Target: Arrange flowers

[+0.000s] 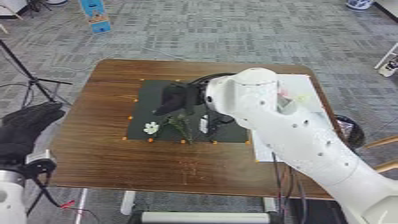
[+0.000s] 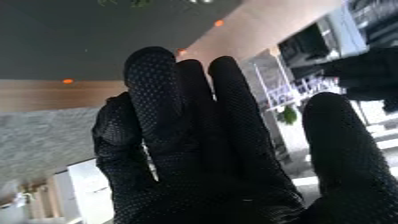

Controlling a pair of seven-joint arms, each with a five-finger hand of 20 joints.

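On the dark mat (image 1: 149, 96), towards its near left corner in the head view, lies the white flower (image 1: 151, 128), with green stems (image 1: 184, 129) just beside it; whether it belongs to one of them I cannot tell. The right hand (image 1: 178, 96) is over the mat, beyond the flower, its fingers half bent, the thumb well apart, nothing in its hold. Off the table's (image 1: 93, 150) left side, the left hand (image 1: 25, 127) is empty, its fingers close together. The flower should weigh next to nothing, so grip force matters less than placing. Its petals would likely bruise or drop under a pinch; the stem, thin and bendy, perhaps a little slick, looks the better hold, taken between thumb and fingertips a short way below the head. Held too far down, it would probably nod or twist; squeezed hard, it may crease.
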